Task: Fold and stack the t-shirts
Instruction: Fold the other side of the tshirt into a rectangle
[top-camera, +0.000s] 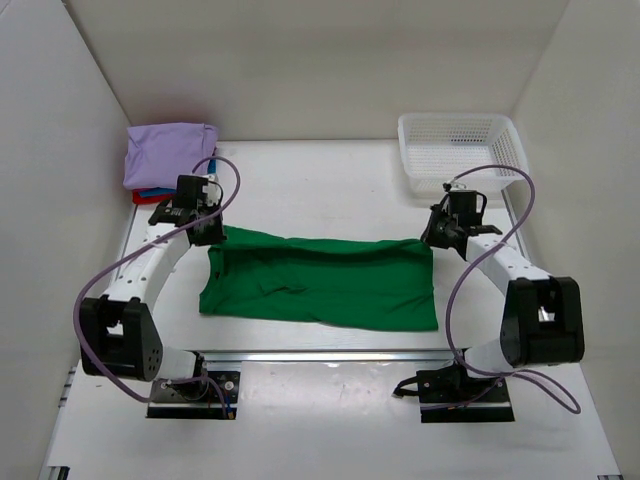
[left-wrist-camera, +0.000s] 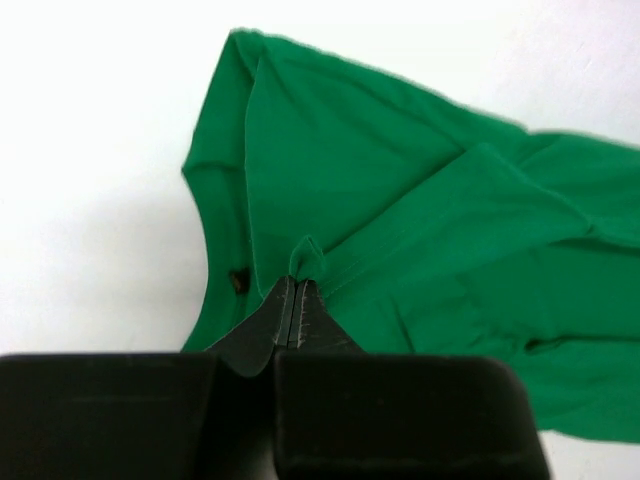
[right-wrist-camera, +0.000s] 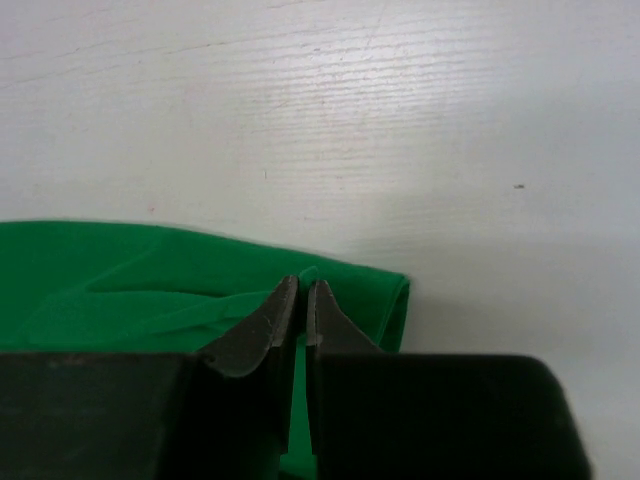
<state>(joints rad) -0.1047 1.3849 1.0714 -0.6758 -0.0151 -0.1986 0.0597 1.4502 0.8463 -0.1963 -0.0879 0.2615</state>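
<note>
Left gripper (left-wrist-camera: 293, 298): jaws pressed together on a small nub of the green t-shirt (top-camera: 320, 285) | right gripper (right-wrist-camera: 302, 300): nipping its far corner hem, thin bite | shirt lies spread on the table (top-camera: 330, 180) between your arms | risk: lift unevenly and either shallow pinch may slip, dropping a corner and skewing the fold.

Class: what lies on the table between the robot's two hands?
The green t-shirt, spread from the left hand to the right hand, each pinching a corner; the top view shows it.
</note>
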